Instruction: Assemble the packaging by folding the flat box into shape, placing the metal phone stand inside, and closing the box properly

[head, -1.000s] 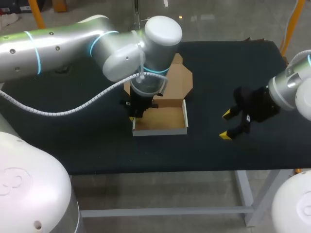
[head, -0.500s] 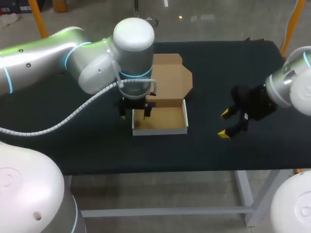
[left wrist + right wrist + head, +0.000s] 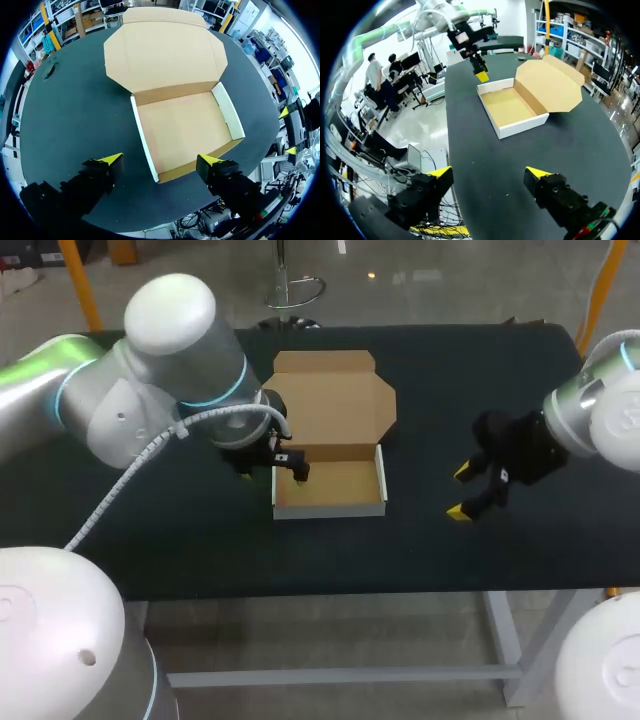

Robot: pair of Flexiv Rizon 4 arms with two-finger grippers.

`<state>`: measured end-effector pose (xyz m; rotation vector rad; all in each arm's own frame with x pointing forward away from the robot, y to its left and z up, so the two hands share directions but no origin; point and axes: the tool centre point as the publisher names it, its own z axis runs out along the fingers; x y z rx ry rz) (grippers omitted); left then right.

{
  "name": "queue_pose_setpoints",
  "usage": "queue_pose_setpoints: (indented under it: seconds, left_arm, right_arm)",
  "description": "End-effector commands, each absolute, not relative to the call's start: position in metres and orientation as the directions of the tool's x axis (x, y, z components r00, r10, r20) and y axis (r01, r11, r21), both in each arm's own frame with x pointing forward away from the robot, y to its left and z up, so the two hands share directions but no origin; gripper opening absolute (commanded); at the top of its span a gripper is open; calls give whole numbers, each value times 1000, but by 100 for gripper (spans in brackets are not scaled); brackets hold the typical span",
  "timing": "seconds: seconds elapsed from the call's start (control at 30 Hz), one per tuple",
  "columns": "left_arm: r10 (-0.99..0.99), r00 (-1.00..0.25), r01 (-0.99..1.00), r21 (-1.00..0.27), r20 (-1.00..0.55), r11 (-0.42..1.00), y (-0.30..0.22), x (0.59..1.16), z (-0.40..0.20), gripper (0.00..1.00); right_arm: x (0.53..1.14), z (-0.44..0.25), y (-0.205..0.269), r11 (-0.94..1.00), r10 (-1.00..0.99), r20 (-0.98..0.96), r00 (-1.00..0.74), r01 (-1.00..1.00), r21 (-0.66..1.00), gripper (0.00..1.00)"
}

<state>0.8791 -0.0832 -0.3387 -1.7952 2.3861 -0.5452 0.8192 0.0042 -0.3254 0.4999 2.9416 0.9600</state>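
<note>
Left gripper (image 3: pixel 273 470): over the box's (image 3: pixel 330 490) left wall, fingers spread wide, holding nothing.
Right gripper (image 3: pixel 461 492): well right of the box, wide, empty.
Box: folded, walls up, tray empty.
Lid (image 3: pixel 335 400): flat beyond the tray, unclosed.
Phone stand: on the table, left of the box.
Judged remaining: loading, closing.

Mid-frame, the box (image 3: pixel 330 485) is plain tan cardboard inside, lid flap too — its outer walls are white. The table (image 3: pixel 450 370) is plain black, unpatterned. The left arm (image 3: pixel 130 410) and right arm (image 3: pixel 600 420) are pale grey-white with thin cyan rings; the left gripper (image 3: pixel 272 472) and right gripper (image 3: pixel 462 492) are black, tipped bright yellow.
</note>
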Motion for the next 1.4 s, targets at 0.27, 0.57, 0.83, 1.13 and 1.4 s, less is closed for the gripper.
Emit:
queue_pose_setpoints:
  seconds: [0.27,0.57,0.83,1.13,1.4]
  left_arm:
    - [-607,-706,-685,-570,364,455,-56,824,-302,100]
    - [-479,-815,-563,-644,327,519,-45,803,-285,100]
    - [-490,-824,-540,-657,284,526,-37,795,-273,100]
    - [-530,-812,-545,-644,246,536,-23,787,-260,100]
    - [-602,-756,-620,-577,257,532,-10,783,-250,100]
  right_arm:
    - [820,-323,3,765,303,86,-949,296,572,100]
    - [820,-322,-3,756,313,91,-945,306,578,100]
    - [815,-318,-8,748,342,87,-935,328,577,100]
    - [804,-313,-16,738,383,74,-921,353,575,100]
    - [796,-303,-26,698,462,83,-883,420,580,100]
